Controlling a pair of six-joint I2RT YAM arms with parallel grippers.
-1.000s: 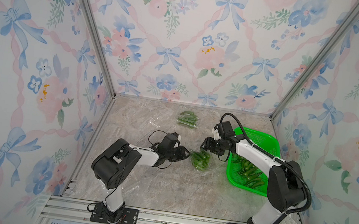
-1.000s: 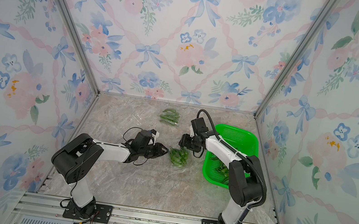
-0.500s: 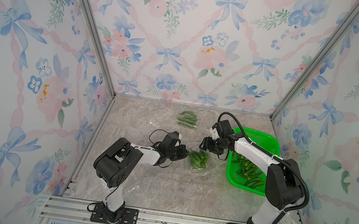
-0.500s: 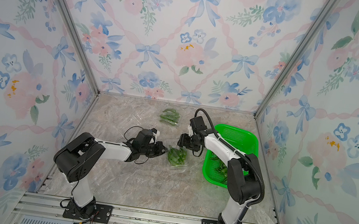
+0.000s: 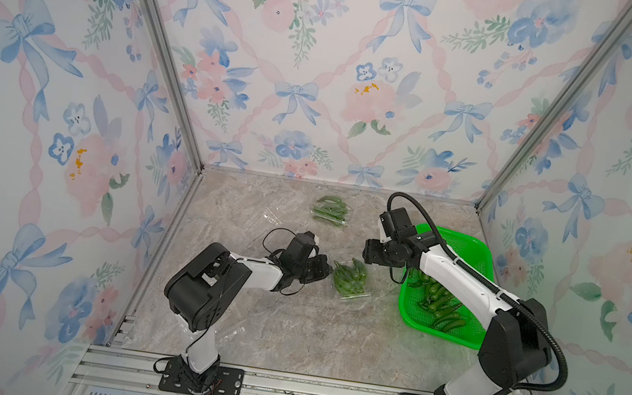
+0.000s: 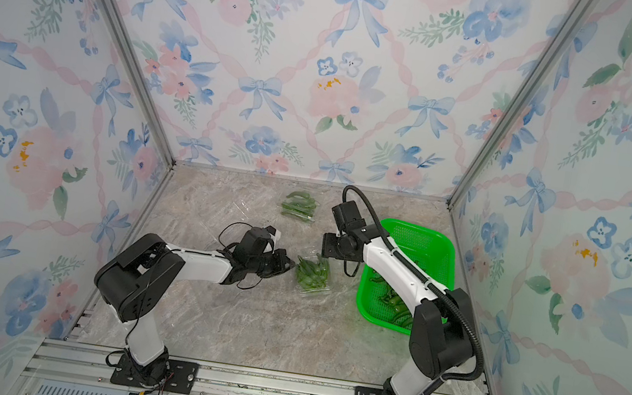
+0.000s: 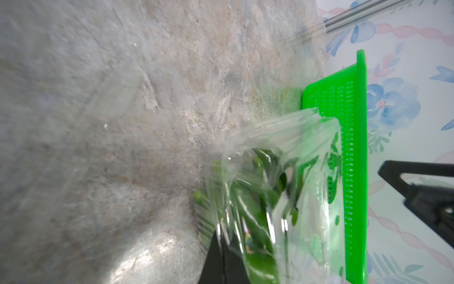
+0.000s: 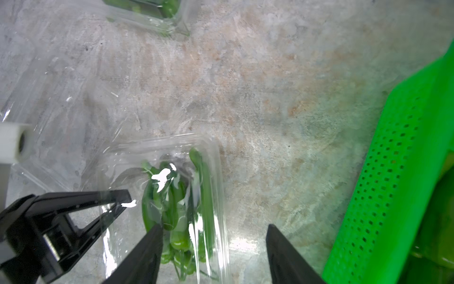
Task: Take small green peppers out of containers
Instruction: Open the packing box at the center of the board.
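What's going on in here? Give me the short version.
The left arm's fingers are shut on the edge of a clear rectangular plastic punnet holding slender green peppers mid-table. The right arm's fingers hang open just above it. More peppers already lie in the bright green perforated plastic basket; another filled punnet waits at the back.

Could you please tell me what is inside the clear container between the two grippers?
Green peppers lie bunched inside the clear container; the upper ones and glare cover those underneath, so their number cannot be seen.
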